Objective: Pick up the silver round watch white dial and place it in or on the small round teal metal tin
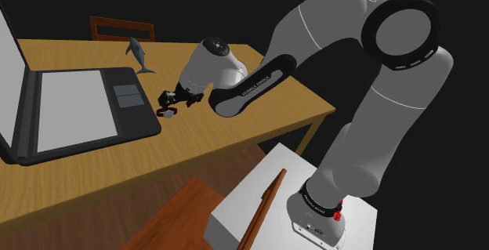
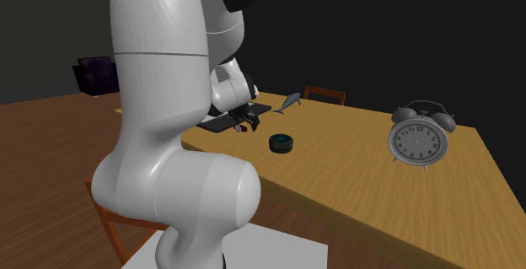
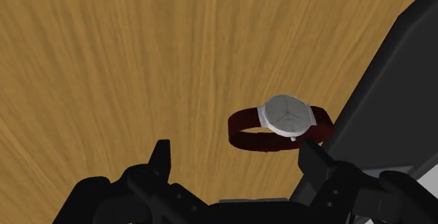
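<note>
Two black fingers (image 3: 160,161) of the gripper (image 3: 235,147) stand wide apart, holding nothing. One watch (image 3: 286,114) with a silver case, white dial and dark red strap lies on the table (image 3: 140,61) just beyond them, beside the one laptop (image 1: 78,107). Farther out stand one dark round tin (image 2: 281,143), one dolphin figure (image 1: 139,55) and one alarm clock (image 2: 419,139).

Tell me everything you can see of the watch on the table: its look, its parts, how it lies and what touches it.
The watch has a round silver case, a plain white dial with thin hands and a dark red strap closed in a loop. It rests on the wooden table, dial towards the wrist camera, close beside the black laptop. The open pincer hovers above, not touching it.
</note>
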